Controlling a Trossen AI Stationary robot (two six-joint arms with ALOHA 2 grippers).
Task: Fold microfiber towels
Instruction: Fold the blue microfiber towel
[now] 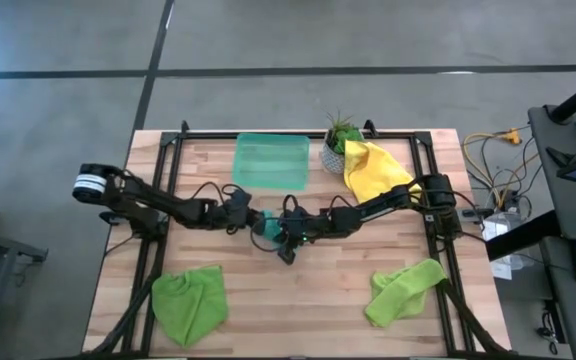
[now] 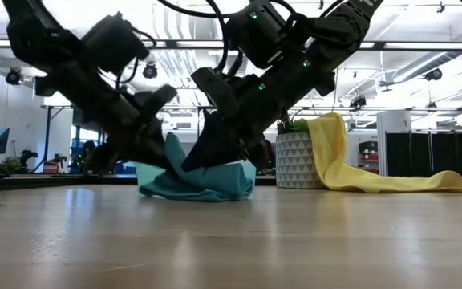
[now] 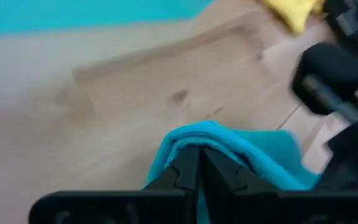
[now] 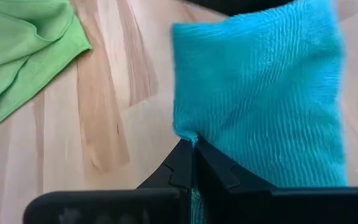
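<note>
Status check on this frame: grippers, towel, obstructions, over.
Left gripper and right gripper both shut on teal towel, mid-table. Nothing blocking; potted plant stands well behind.

Teal-blue towel [image 1: 266, 226], yellow towel [image 1: 373, 170], two lime-green towels [image 1: 190, 301] [image 1: 404, 289]. Translucent green tray [image 1: 271, 161]. White pot [image 2: 295, 160] with grey triangle pattern. Pale wood-grain worktop [image 1: 308, 290].
</note>
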